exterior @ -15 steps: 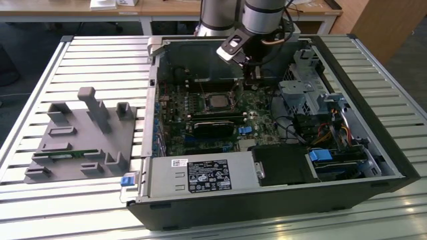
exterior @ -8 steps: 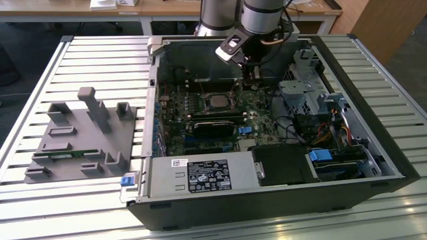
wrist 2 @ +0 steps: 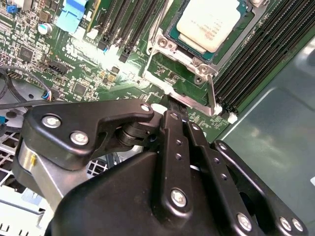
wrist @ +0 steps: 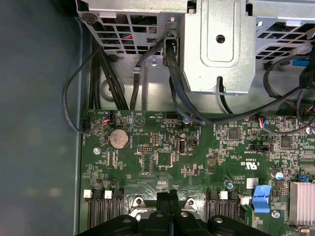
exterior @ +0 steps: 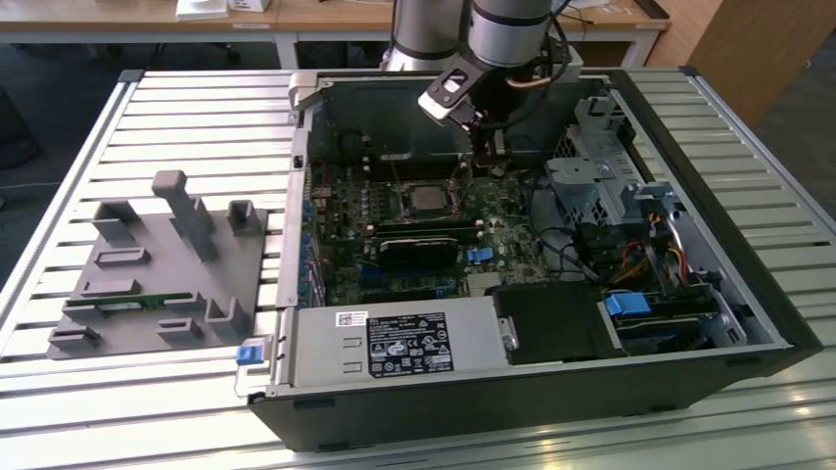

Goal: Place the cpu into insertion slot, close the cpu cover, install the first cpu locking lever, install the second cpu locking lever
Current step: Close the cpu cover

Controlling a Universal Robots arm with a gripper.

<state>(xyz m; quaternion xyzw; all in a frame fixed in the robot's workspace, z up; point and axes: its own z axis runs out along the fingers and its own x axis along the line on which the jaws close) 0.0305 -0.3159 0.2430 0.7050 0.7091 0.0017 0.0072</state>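
The black pincer point(wrist 2: 172, 104) has its fingers pressed together, with the tips lowered to the green motherboard point(wrist: 147, 147) just beside the small square dark socket point(wrist 2: 162, 49) with its silver metal rim. The flat square tan-silver chip point(wrist 2: 209, 22) lies seated in that socket. A thin silver rod point(wrist 2: 211, 93) slants near the tips. The open black computer case point(exterior: 523, 411) rests on the slatted metal worktop point(exterior: 196, 117).

"Bright in here?"
"Daylight floods the slatted surface point(exterior: 170, 108), glaring pale. Inside the case point(exterior: 523, 416) it's shadowed."
"And close up?"
"The cpu point(wrist 2: 209, 22) shines washed-out; the black claw point(wrist 2: 174, 103) carries soft highlights."
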